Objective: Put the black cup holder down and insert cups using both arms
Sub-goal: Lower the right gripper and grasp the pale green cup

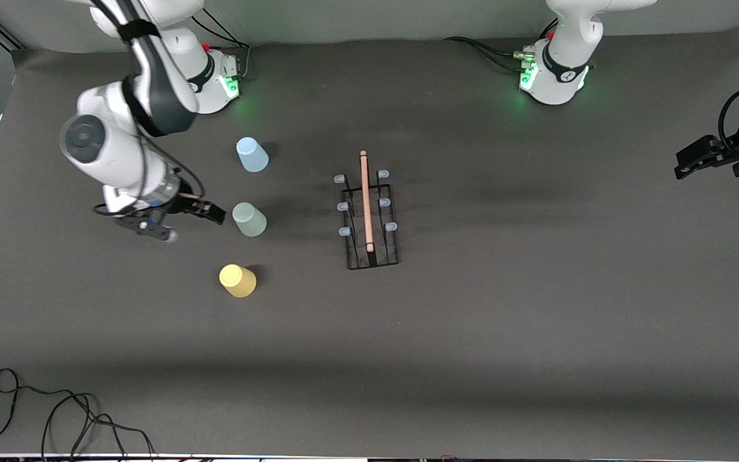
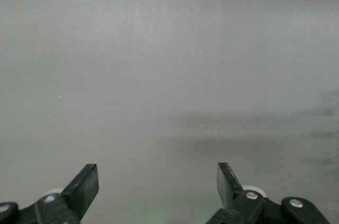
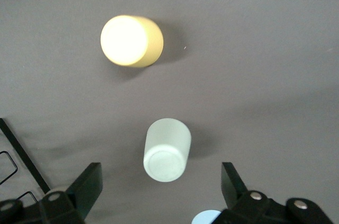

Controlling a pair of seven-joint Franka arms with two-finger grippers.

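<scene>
Right end effector: fingers spread wide and empty, as the right wrist view shows; it hangs above the tabletop toward the right arm's end, just beside the grey-green cup and not touching it.
Left end effector: fingers spread wide and empty, as the left wrist view shows, with only bare grey surface under it; it waits at the left arm's edge of the tabletop.
Black cup holder: stands upright near the tabletop's middle, its wooden rod handle running from the robots' edge toward the front camera's edge; all six pale-tipped prongs are bare.
Light blue cup: mouth down, closest of the three to the robots' edge.
Grey-green cup: mouth down, middle of the row; seen between the right fingers in the right wrist view.
Yellow cup: mouth down, nearest the front camera's edge.
Cup row: lies between the right end effector and the holder, well apart from the holder.
Loose black cable: at the front corner toward the right arm's end, away from everything else.
</scene>
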